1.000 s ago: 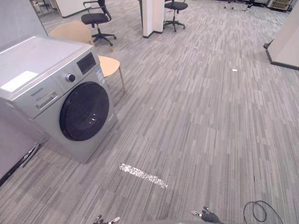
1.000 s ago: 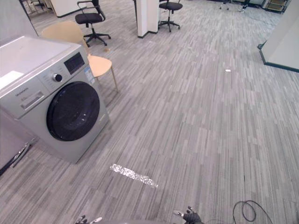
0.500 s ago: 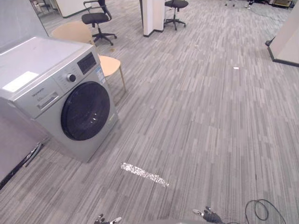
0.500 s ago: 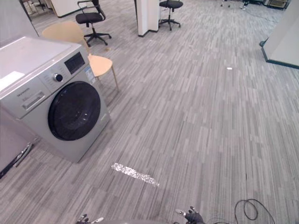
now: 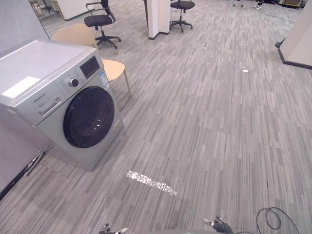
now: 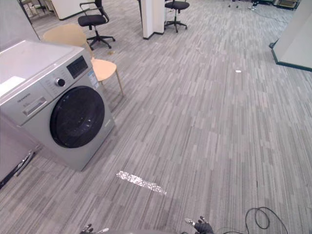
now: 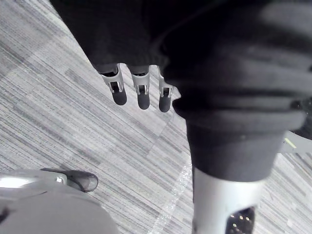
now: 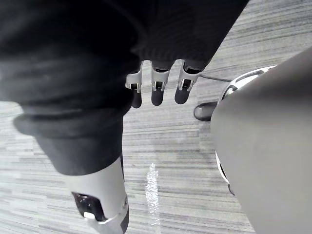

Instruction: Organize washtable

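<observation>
**Hands idle and low, washer off to the left**

Nearest, both hands hang at the bottom edge of the head view, over the grey striped carpet (image 5: 209, 117). The left hand (image 7: 143, 95) has its fingers straight and slightly apart, its thumb (image 7: 78, 181) held off to one side, and nothing in it. The right hand (image 8: 157, 90) is the same: fingers loose and side by side, thumb (image 8: 204, 111) apart, nothing held. Neither touches anything.

Just ahead, a ragged strip of pale tape (image 5: 151, 182) lies on the carpet. Further out on the left stands the washer (image 5: 53, 92), its round dark door (image 5: 88, 117) closed and a white label (image 5: 20, 87) lying flat on its lid. A tan chair (image 5: 113, 69) stands close behind it. A small white scrap (image 5: 244, 71) lies on the floor well off to the right. Farthest are a white pillar (image 5: 158, 17) and two black office chairs (image 5: 100, 19) (image 5: 181, 6), one either side of it.

Against a second ago the whole view has shifted a touch, so the camera has moved. Washer, chair and tape keep their places on the carpet, and the hands hang as before.
</observation>
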